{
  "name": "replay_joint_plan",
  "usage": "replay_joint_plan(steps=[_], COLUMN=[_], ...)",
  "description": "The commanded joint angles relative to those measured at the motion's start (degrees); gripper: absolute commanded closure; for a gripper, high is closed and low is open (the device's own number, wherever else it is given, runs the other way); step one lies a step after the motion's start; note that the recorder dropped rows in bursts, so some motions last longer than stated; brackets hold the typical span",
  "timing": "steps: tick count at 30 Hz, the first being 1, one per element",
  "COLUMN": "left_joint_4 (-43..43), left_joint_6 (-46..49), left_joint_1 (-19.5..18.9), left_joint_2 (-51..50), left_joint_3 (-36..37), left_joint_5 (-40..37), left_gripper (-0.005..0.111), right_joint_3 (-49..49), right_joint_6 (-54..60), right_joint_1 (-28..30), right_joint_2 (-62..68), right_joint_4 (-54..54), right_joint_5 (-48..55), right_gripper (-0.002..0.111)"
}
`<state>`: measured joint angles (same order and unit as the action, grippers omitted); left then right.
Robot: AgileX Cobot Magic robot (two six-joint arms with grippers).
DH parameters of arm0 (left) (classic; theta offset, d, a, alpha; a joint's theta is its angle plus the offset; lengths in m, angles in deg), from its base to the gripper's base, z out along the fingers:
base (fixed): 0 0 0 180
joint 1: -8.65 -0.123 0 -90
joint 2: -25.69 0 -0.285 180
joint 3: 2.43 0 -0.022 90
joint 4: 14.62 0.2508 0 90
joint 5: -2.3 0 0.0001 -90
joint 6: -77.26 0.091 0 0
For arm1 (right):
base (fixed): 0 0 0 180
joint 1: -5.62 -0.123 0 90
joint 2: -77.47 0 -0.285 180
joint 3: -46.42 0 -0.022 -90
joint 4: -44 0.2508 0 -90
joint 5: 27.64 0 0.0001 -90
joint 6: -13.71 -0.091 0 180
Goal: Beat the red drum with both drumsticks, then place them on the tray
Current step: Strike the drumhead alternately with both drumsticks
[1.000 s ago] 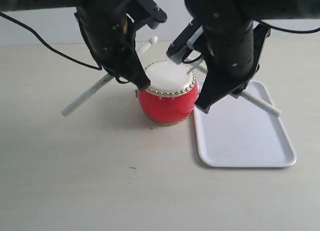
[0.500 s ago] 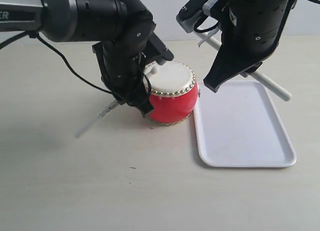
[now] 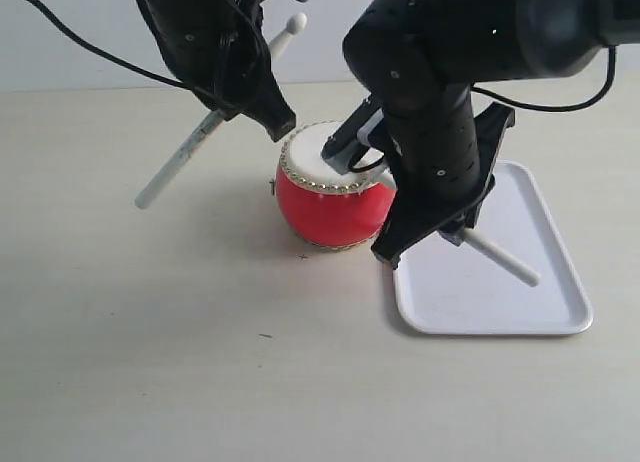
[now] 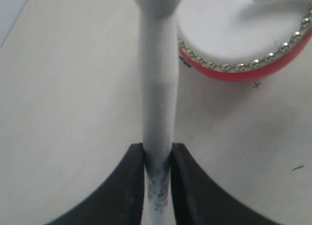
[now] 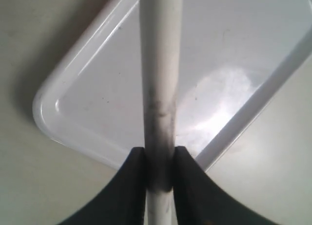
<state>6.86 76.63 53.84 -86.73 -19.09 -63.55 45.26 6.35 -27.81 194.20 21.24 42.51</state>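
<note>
the left gripper (image 4: 158,154) was pinched tight on the left stick (image 4: 158,88), with a long bit poking out in front like a beater. that stick was tilted up in the air. its round tip was high above the back of the drum (image 3: 330,197) and not on the skin. i think it was held up there so it could come down for a hit.

the right gripper (image 5: 160,157) was closed on the right stick (image 5: 158,64) the same way. its arm was bent low by the drum, and the stick's front end was down at the cream skin, though i could not tell if it touched. its back end hung over the tray (image 3: 520,317).

the drum sat on the table (image 3: 150,362), just beside the tray, so the sticks had only a short way to go after. both sticks were off the tray. the beating looked like the step in hand, and the putting down was not yet done.
</note>
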Motion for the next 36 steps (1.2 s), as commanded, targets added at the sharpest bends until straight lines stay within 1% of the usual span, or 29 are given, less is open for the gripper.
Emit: replay_joint_plan(steps=[1, 6, 16, 21, 28, 32, 36], left_joint_4=[1.1, 1.0, 0.6, 0.2, 0.4, 0.4, 0.7], left_joint_6=[-0.2, -0.2, 1.1, 2.2, 2.2, 2.2, 1.9], left_joint_1=[0.0, 0.0, -0.1, -0.1, -0.1, -0.1, -0.1], left_joint_2=[1.0, -0.9, -13.1, -16.7, -16.4, -15.1, -11.4], left_joint_3=[-0.3, 0.4, 0.6, 0.6, 0.0, -2.5, -4.4], left_joint_5=[-0.4, 0.3, 1.6, 1.1, -0.9, -4.0, -4.1], left_gripper=[0.107, 0.107, 0.107, 0.107, 0.107, 0.107, 0.107], right_joint_3=[0.3, 0.3, 0.3, 0.3, 0.3, 0.3, 0.3], right_joint_6=[1.7, 1.9, 1.5, -0.4, -0.8, -0.8, -0.7], right_joint_1=[0.2, 0.2, 0.2, 0.2, 0.2, 0.2, 0.2], right_joint_2=[1.5, -1.1, -14.4, -18.8, -19.5, -18.3, -14.9], right_joint_4=[0.2, -1.9, -5.7, -7.1, -6.1, -4.2, -2.8], right_joint_5=[-0.2, -0.2, -0.2, -0.2, -0.2, -1.1, -1.5], right_gripper=[0.108, 0.108, 0.108, 0.108, 0.108, 0.108, 0.108])
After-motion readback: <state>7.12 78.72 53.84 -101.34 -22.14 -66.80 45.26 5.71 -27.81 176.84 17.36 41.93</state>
